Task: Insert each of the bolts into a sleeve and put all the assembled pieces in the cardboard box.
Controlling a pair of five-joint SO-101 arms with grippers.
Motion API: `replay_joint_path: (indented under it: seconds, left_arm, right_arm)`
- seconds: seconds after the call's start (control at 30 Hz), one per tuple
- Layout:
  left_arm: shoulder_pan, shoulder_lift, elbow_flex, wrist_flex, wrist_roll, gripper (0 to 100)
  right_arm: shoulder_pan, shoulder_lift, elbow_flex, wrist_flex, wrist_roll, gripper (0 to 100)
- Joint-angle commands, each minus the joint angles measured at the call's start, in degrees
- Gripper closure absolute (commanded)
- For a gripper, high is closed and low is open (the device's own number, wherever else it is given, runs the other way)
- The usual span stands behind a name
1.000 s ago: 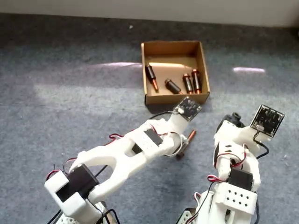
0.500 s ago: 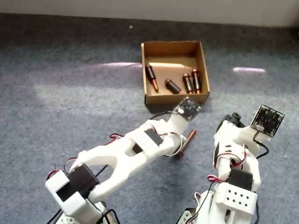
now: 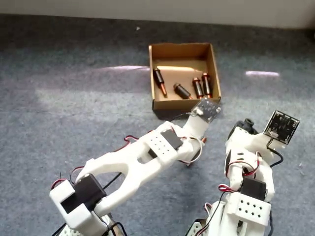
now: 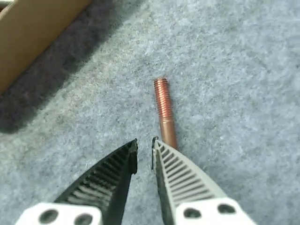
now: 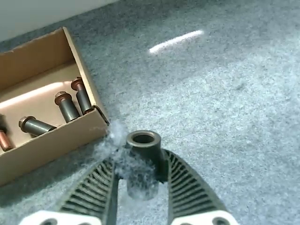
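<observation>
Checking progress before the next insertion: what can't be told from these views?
Left wrist view: one end of the bolt, behind the left claw.
High view: most of the bolt, under the left arm.
Right wrist view: lower sleeve, blurred inside the right claw; box, cut by the edge.

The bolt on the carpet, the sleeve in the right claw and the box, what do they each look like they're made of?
Bolt: likely metal with a copper-coloured finish, going by its reddish sheen and cut thread.
Sleeve: apparently dark, dull metal, a thick-walled grey tube; any coating can't be told.
Box: plain brown cardboard, matte, with thin flat walls.
</observation>
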State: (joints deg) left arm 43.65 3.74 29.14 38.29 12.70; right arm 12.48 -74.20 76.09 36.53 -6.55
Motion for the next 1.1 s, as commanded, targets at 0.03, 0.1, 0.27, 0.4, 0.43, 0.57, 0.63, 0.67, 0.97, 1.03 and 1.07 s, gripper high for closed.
replay_joint_path:
  seconds: [0.03, 0.1, 0.27, 0.4, 0.43, 0.57, 0.63, 0.67, 0.97, 1.03, 1.07]
  left_arm:
    - [0.6, -0.7, -5.3, 6.1, 3.5, 82]
    - [0.6, -0.2, -5.4, 6.2, 6.0, 77]
    - [0.6, 0.0, -5.4, 5.9, 7.9, 75]
    - [0.6, 4.7, -6.1, 5.9, 7.9, 75]
    - [0.6, 6.9, -7.2, 6.0, 7.9, 75]
    - [-0.8, 14.1, -16.1, 12.7, 8.1, 75]
    - [-1.5, 17.2, -21.4, 18.7, 8.1, 75]
    - [-1.8, 18.9, -23.8, 21.3, 8.1, 75]
    - [-5.4, 26.9, -34.7, 30.5, 7.6, 100]
    - [-6.3, 26.9, -34.6, 31.4, 7.8, 99]
    - [-6.9, 26.9, -34.9, 31.9, 7.8, 99]
  right_arm:
    - [-1.6, -1.5, -0.4, -1.9, 2.1, 98.8]
    - [-2.4, -1.5, -0.4, -1.9, 2.7, 98.8]
    - [-2.4, -1.5, -0.3, -1.9, 2.9, 98.8]
    - [-2.3, -1.5, -0.3, -1.9, 2.9, 98.8]
    - [-2.3, -1.5, -0.3, -1.8, 2.9, 98.8]
    - [-2.3, -1.5, -0.3, -1.7, 2.9, 98.8]
    - [-2.3, -1.5, -0.3, -1.7, 2.9, 98.8]
    - [-2.3, -1.5, -0.2, -1.7, 2.9, 98.8]
    - [-2.3, -1.5, 0.7, -1.8, 3.0, 98.8]
    - [-2.3, -1.5, 0.7, -1.8, 3.0, 98.8]
    - [-2.3, -1.5, 0.7, -1.8, 3.0, 98.8]
